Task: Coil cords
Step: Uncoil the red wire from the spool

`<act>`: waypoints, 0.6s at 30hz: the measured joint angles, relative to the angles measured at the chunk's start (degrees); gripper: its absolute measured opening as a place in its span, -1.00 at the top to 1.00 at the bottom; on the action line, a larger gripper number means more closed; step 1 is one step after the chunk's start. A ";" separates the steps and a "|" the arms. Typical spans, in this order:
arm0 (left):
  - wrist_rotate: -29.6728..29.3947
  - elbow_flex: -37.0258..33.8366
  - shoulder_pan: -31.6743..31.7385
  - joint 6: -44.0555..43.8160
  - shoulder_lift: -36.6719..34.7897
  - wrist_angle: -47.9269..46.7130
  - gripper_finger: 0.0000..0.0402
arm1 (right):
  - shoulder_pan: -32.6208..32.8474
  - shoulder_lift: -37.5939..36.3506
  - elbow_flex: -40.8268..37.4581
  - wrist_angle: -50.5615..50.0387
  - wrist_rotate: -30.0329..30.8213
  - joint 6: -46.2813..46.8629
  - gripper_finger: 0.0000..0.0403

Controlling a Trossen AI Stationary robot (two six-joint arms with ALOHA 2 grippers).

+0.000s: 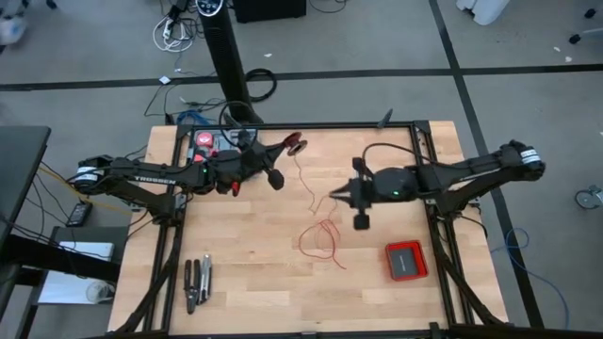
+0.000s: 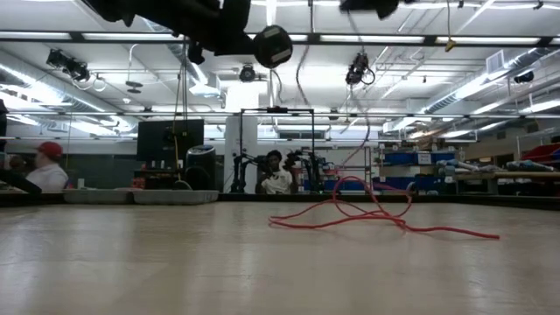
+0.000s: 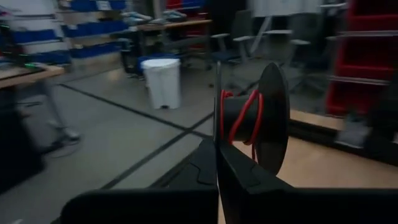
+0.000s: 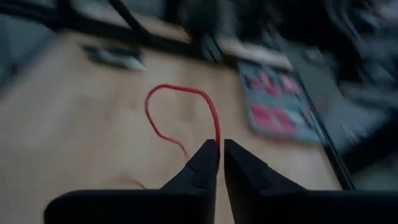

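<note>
Two dark arms over a pale wooden table [image 1: 245, 282], a thin red wire [image 1: 320, 240] strung between spool and tabletop.

The left gripper [image 1: 286, 148] was clamped shut on a small black spool [image 3: 261, 118] wound with a few red turns, held raised above the table's far edge. From it the wire ran down to loose squiggly loops lying mid-table. The right gripper [image 4: 221, 149] hovered near mid-table, its fingers parted only a sliver with the wire right at their tips; whether it gripped the wire could not be told. A flat red square box [image 1: 406, 260] sat near the right edge.
</note>
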 joint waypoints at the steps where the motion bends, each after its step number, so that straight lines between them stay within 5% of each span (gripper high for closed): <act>1: 1.40 0.00 0.00 -0.43 0.00 0.21 1.00 | -0.89 0.60 0.00 -1.57 1.25 1.12 0.81; 12: 13.27 0.00 0.00 0.60 0.00 1.84 1.00 | -12.18 5.28 0.00 -18.91 8.73 17.01 0.50; 18: 14.72 0.00 0.00 2.52 0.00 2.49 1.00 | -14.03 5.24 0.00 -11.17 2.24 15.67 0.50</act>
